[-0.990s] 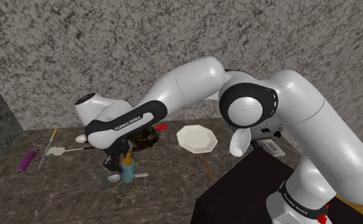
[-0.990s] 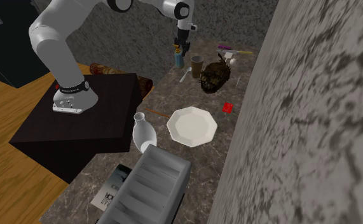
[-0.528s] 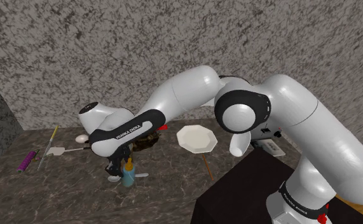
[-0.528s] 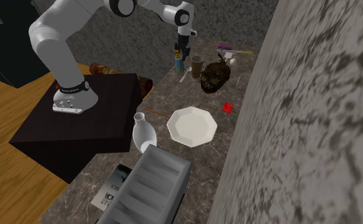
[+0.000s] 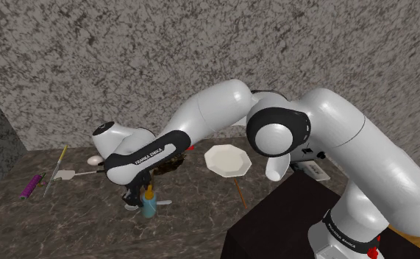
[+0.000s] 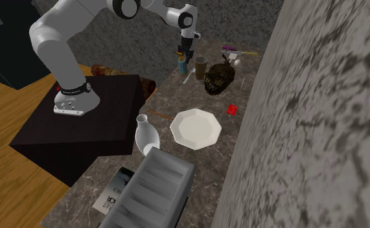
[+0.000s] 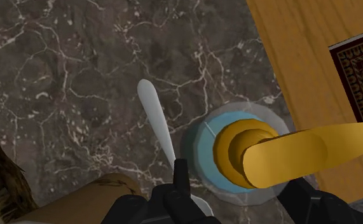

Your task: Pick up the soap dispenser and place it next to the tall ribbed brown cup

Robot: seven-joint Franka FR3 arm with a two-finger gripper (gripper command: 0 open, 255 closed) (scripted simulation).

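Placing step, I judge: the gripper (image 7: 237, 191), fingers spread, straddles the soap dispenser (image 7: 236, 151) standing near the brown cup (image 6: 201, 67), so next it should let go fully, then withdraw.

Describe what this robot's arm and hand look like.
The arm is made of rounded, glossy white segments with dark joints. A black band near the wrist carries white FRANKA EMIKA lettering. The hand is all black, with two blocky fingers.
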